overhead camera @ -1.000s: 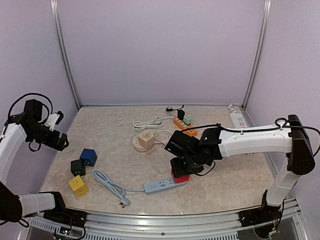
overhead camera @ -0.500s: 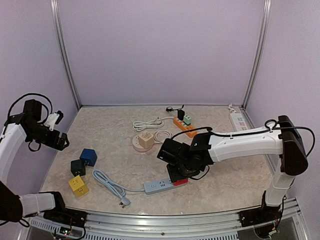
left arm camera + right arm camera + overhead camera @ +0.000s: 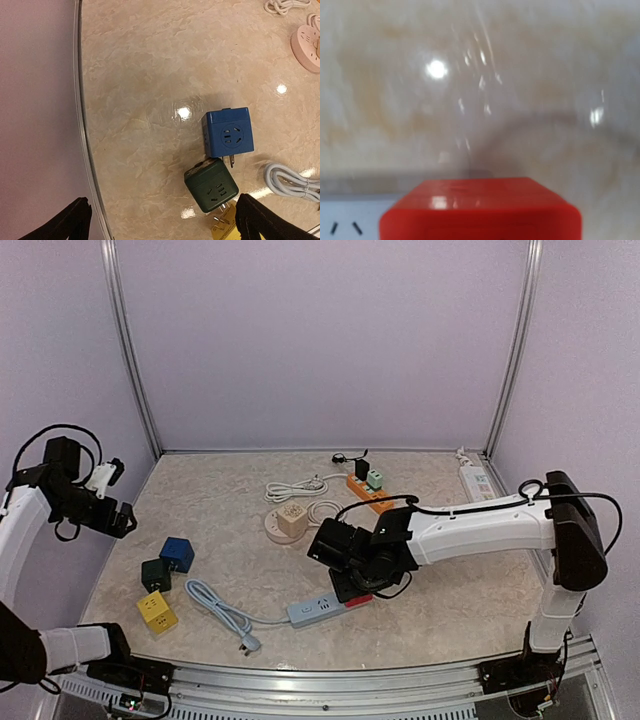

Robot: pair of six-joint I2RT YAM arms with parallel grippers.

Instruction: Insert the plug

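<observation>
- Top view, lower centre: right gripper (image 3: 352,583) half closed on a red plug (image 3: 360,598), low over the right end of a white power strip (image 3: 320,611).
- Right wrist view, blurred: red plug bottom centre, a corner of the white power strip with two dark slots lower left. Prongs hidden.
- Left gripper (image 3: 118,498) at the far left edge, jaws spread wide, holding nothing.
- To do the insertion well: line the prongs up square with one set of slots. Keep the plug upright. Press straight down without twisting. Likely risk is the light strip sliding or tipping.
- No bin, box or tray in sight, only sockets.
- Upper centre: orange power strip (image 3: 372,496) with a black plug (image 3: 361,469) and a green plug (image 3: 375,478) seated in it.
- Centre: round socket base (image 3: 281,533) carrying a beige cube (image 3: 291,517).
</observation>
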